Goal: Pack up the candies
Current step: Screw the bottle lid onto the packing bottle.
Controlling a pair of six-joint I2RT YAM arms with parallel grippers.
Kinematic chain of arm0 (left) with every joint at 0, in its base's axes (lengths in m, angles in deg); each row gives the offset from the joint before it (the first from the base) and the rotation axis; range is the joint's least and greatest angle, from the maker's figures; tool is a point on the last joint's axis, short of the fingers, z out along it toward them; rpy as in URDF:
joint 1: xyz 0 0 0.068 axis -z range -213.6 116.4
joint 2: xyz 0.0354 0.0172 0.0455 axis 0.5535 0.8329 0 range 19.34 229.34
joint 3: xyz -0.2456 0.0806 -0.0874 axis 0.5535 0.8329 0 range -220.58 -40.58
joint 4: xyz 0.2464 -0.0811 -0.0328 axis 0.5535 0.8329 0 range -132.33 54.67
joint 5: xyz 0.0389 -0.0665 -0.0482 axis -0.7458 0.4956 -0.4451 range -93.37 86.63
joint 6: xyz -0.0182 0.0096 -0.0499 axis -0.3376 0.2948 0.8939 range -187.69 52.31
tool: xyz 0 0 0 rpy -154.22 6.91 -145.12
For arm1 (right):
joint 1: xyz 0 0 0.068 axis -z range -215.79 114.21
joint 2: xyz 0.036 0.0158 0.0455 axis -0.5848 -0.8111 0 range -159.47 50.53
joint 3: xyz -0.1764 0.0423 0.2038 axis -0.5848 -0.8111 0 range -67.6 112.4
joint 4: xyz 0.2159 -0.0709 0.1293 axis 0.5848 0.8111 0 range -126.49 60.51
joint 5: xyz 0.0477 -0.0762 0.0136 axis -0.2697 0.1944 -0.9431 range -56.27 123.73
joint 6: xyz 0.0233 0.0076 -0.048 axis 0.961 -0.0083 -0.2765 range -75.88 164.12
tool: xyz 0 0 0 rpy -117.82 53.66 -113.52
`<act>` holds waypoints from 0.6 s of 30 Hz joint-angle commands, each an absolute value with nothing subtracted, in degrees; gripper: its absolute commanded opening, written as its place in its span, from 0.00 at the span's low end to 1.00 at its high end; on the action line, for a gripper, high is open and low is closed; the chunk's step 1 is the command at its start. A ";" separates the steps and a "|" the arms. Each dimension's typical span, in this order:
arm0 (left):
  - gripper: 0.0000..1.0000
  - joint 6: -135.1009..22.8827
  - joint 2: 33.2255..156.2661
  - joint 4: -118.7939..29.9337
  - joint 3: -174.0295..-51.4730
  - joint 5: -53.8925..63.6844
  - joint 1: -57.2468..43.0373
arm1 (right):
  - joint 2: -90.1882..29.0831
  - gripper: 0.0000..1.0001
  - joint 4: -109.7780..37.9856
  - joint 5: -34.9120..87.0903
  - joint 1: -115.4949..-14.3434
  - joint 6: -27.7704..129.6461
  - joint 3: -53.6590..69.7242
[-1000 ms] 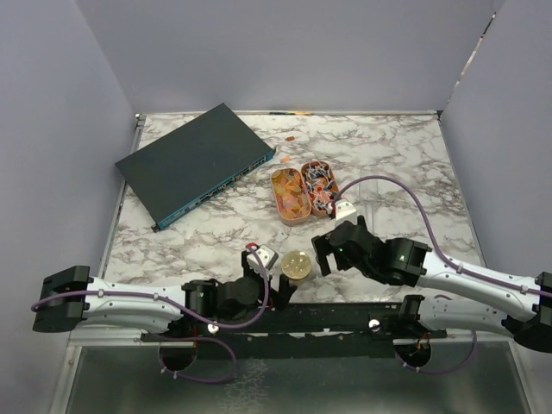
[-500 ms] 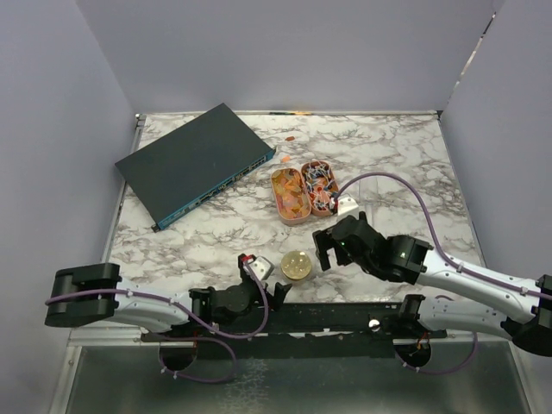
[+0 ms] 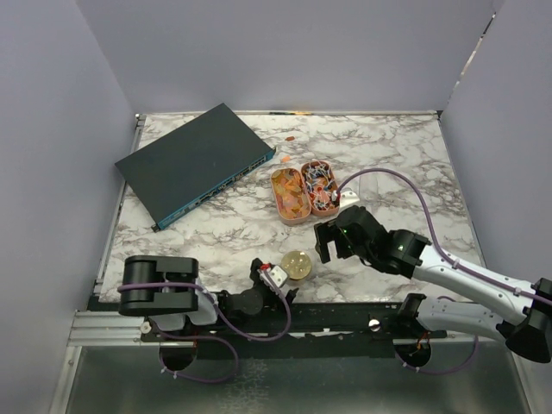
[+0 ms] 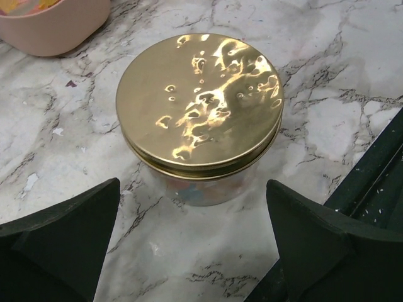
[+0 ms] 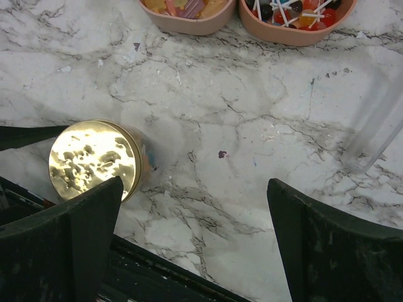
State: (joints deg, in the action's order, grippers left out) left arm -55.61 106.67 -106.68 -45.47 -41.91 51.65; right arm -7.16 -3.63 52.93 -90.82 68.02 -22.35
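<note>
Since the earlier frame, your left claw (image 4: 192,248) has come down close to the table (image 3: 397,155) top; its jaws stand fully apart and hold nothing; the gold-lidded jar (image 4: 200,100) sits just ahead of them, centred on the gap and untouched; your right claw (image 5: 195,245) has edged toward the trays (image 5: 189,24), its jaws likewise wide and empty; the candies (image 3: 291,191) lie in the two trays, orange-yellow in one and mixed colours in the other, a little ahead of the right claw and farther from the left.
</note>
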 commanded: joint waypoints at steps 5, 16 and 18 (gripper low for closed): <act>0.99 -59.54 127.77 -141.95 -43.97 -40.32 49.26 | -7.70 1.00 -5.51 49.23 -89.65 67.65 -23.29; 0.99 -60.91 133.95 -144.44 -47.69 -36.45 46.28 | -8.65 1.00 -5.89 48.93 -89.37 69.09 -24.06; 0.99 -60.91 134.53 -144.44 -48.18 -35.80 45.68 | -9.03 1.00 -6.29 48.59 -89.23 69.17 -24.17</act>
State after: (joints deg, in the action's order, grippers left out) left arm -59.11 130.32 -130.16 -49.01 -39.83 46.99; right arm -8.21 -4.53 49.72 -89.68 68.29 -23.18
